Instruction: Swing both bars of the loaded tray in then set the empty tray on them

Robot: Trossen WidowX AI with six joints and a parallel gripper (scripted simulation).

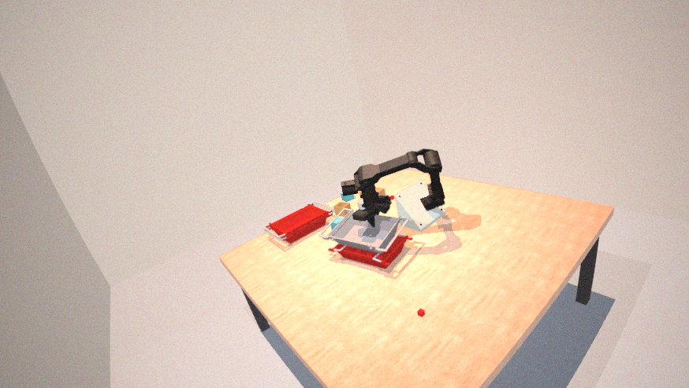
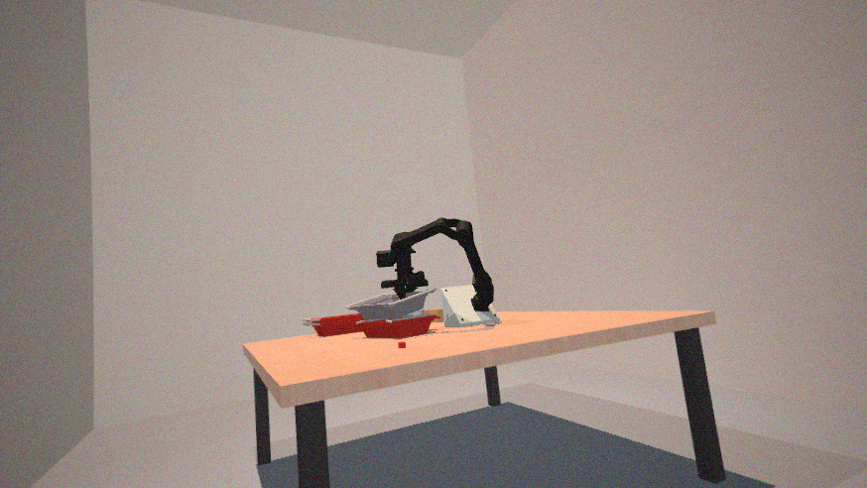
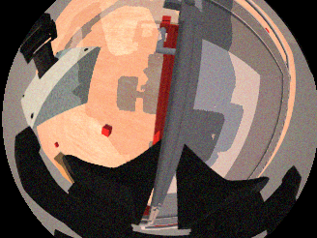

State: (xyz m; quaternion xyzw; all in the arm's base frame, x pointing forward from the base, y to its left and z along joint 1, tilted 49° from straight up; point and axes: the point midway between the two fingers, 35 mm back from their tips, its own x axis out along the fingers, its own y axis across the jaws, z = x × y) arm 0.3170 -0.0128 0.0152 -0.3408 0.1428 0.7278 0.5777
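The empty grey tray [image 1: 348, 231] [image 2: 395, 310] [image 3: 186, 97] hangs over a red tray [image 1: 366, 255] [image 2: 397, 328] [image 3: 166, 87] and hides its inside, so its load does not show. The grey tray is tilted in the exterior view, its right end higher. My gripper [image 1: 370, 223] [image 2: 401, 296] [image 3: 171, 144] is shut on the grey tray's side wall. Pale wire pieces show beside the red tray's end in the wrist view, but the position of its two bars is mostly hidden. Whether the trays touch is unclear.
A second red tray [image 1: 299, 222] [image 2: 333, 325] stands at the left with pale wire bars at its ends. A white wedge-shaped block [image 1: 413, 207] [image 2: 457, 305] is by the arm's base. Tan box [image 1: 342, 208] and cyan block [image 1: 337, 222] stand behind the trays. A small red cube [image 1: 420, 312] [image 2: 401, 344] lies in front.
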